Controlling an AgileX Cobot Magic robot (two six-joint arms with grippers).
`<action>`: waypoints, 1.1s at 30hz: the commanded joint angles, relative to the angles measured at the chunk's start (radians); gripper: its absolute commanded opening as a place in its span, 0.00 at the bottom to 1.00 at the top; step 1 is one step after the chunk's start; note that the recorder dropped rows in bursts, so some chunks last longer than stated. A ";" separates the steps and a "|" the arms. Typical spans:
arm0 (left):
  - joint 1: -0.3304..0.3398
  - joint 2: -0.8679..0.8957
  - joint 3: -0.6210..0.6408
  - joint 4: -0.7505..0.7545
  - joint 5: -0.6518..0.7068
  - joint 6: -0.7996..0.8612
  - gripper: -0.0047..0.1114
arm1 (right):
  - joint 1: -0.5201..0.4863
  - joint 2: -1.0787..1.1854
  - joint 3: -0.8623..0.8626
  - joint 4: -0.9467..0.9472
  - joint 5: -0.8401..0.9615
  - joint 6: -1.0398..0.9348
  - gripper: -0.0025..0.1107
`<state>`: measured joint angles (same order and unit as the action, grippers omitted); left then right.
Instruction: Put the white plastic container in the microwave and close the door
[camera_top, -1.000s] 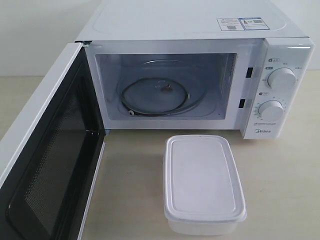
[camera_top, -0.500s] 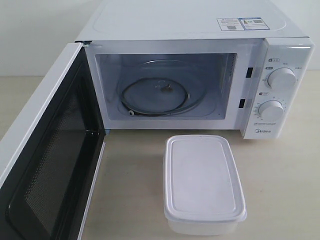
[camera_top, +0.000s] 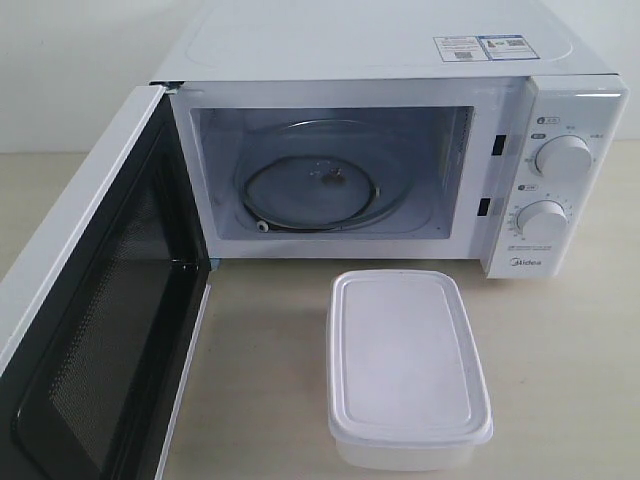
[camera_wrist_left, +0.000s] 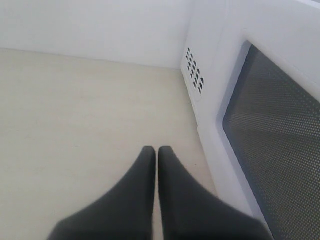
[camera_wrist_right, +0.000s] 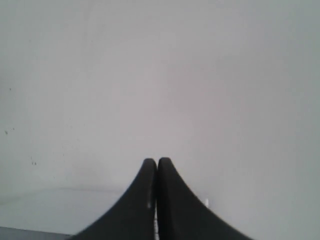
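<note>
The white plastic container (camera_top: 405, 365) rests lidded on the table in front of the microwave (camera_top: 380, 60), below its right half. The microwave's cavity shows a glass turntable (camera_top: 310, 195). The door (camera_top: 90, 330) is swung wide open to the left, its black mesh inner face turned to the camera. Neither arm shows in the exterior view. In the left wrist view my left gripper (camera_wrist_left: 156, 151) is shut and empty above the table, beside the door's outer window (camera_wrist_left: 272, 130). My right gripper (camera_wrist_right: 156, 162) is shut and empty, facing a plain pale wall.
Two round dials (camera_top: 563, 157) sit on the microwave's right panel. Vent holes (camera_wrist_left: 195, 70) mark the microwave's side in the left wrist view. Beige tabletop (camera_top: 570, 340) spreads to the right of the container and between it and the door.
</note>
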<state>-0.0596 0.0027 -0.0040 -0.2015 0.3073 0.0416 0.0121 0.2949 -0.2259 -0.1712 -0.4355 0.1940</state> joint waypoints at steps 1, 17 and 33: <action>0.003 -0.003 0.004 0.000 -0.003 -0.008 0.08 | -0.003 0.231 -0.020 -0.014 -0.029 -0.009 0.02; 0.003 -0.003 0.004 0.000 -0.003 -0.008 0.08 | -0.003 1.042 0.101 -0.221 -0.559 -0.091 0.02; 0.003 -0.003 0.004 0.000 0.000 -0.008 0.08 | -0.003 1.484 0.082 -0.121 -0.786 0.432 0.02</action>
<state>-0.0596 0.0027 -0.0040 -0.2015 0.3073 0.0416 0.0121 1.7775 -0.1344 -0.2436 -1.2081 0.6184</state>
